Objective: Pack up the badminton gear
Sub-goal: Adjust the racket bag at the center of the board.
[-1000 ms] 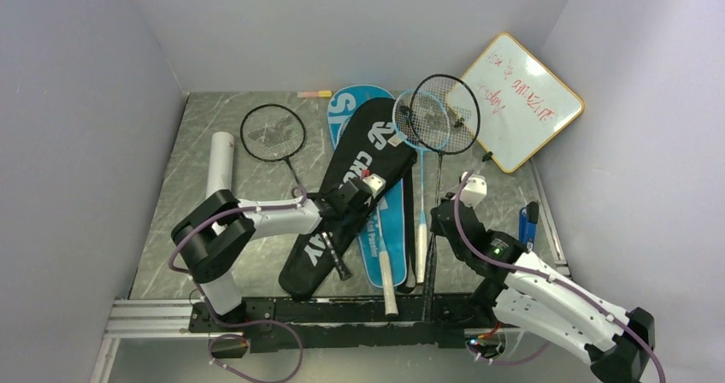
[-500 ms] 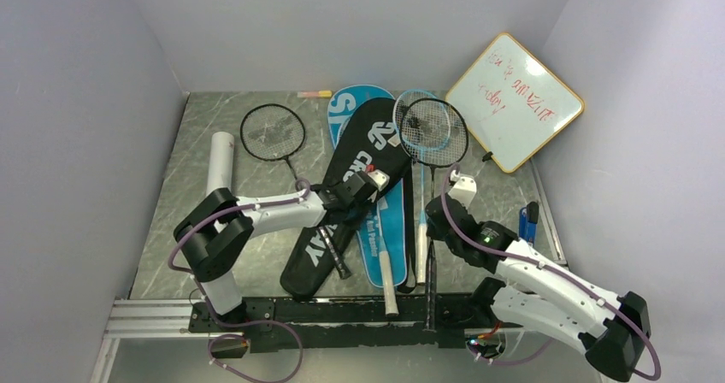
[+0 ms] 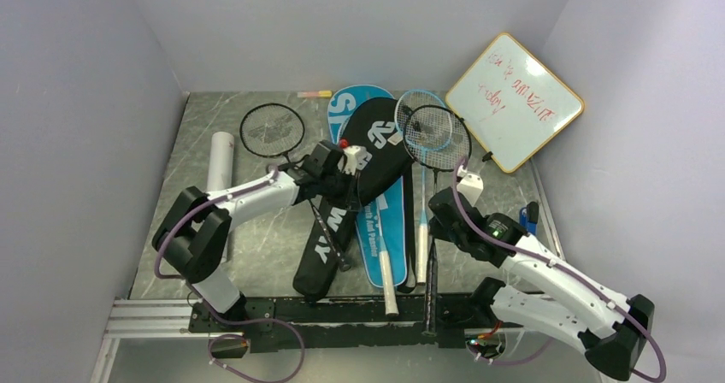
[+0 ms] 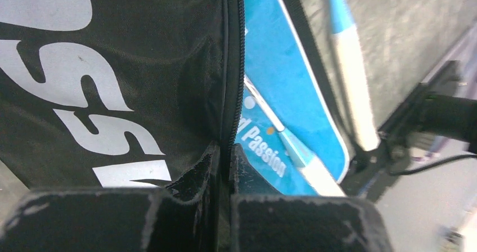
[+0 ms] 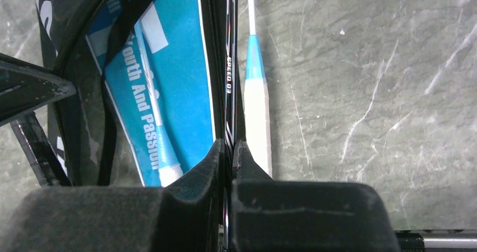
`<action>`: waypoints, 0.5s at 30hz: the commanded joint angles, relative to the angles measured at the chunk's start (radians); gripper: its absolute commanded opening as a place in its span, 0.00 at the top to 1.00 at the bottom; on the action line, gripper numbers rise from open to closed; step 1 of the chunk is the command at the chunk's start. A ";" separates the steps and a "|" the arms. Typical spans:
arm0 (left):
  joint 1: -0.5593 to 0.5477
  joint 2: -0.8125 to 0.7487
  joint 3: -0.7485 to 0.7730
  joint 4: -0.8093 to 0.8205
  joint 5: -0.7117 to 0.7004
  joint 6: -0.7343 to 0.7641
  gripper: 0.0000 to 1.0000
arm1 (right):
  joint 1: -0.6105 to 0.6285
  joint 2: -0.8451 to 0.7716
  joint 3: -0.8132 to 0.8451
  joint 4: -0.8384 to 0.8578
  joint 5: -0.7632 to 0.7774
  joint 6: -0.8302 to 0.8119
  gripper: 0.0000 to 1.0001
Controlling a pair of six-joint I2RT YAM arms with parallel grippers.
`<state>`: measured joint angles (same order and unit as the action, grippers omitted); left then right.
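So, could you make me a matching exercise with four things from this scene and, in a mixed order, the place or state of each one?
Things
1. white tube
2. whiteboard
3. black cover
4. black racket on the right

Places or states
a. shaft pinched in the right gripper
b. lies flat, far left
c. propped up, far right
d. zipper edge pinched in the left gripper

Pairs: 1-b, 2-c, 3-d, 4-a

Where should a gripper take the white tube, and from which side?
Across its exposed far half, from straight above, fingers on either side: the tube lies flat, its long axis running front to back, and the left arm crosses over its near part.
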<state>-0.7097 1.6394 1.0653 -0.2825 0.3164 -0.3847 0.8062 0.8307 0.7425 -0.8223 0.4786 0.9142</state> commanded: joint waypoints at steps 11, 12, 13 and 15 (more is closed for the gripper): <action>0.124 -0.073 -0.069 0.669 0.662 -0.519 0.95 | 0.000 -0.099 0.093 -0.077 0.060 0.055 1.00; 0.125 -0.072 -0.075 0.706 0.674 -0.545 0.95 | 0.001 -0.102 0.093 -0.077 0.063 0.057 1.00; 0.124 -0.073 -0.076 0.719 0.683 -0.558 0.95 | 0.001 -0.106 0.093 -0.077 0.063 0.057 1.00; 0.124 -0.079 -0.070 0.703 0.691 -0.558 0.95 | 0.000 -0.110 0.091 -0.074 0.065 0.057 1.00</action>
<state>-0.5816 1.5864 0.9874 0.2203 0.8604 -0.8253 0.8062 0.7425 0.7883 -0.9066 0.4995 0.9615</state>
